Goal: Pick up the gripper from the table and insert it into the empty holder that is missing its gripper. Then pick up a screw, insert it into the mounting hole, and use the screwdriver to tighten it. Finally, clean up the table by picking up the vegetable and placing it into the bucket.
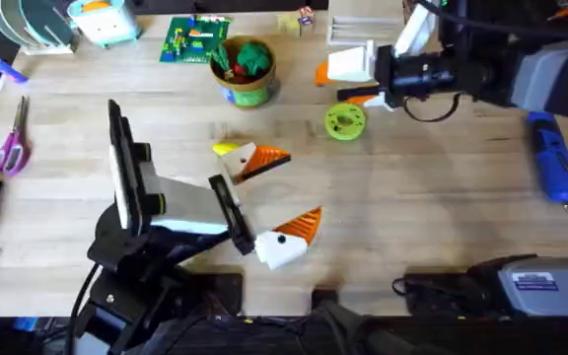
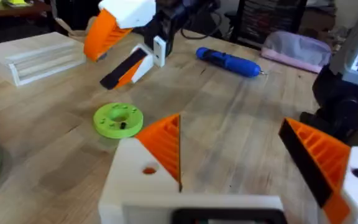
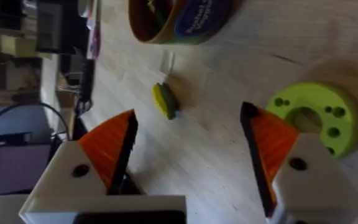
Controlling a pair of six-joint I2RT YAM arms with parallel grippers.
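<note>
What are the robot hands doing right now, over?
Left gripper open, empty. Right gripper open, empty. Vegetable on table, bucket beyond. Nothing in the way.

Yellow vegetable [image 1: 227, 150] lying on table; bucket [image 1: 244, 67] upright; blue screwdriver [image 1: 552, 158] lying flat.

a pale wooden table [image 1: 412, 227] carries the bucket [image 1: 244, 69], screwdriver [image 1: 551, 158], vegetable [image 1: 227, 150], green disc [image 1: 344, 121] and scissors [image 1: 12, 141].

We see bare tabletop [image 1: 432, 217] right of the left claw [image 1: 274, 197]; the lime disc [image 1: 344, 121] stands near the bucket [image 1: 244, 69].
</note>
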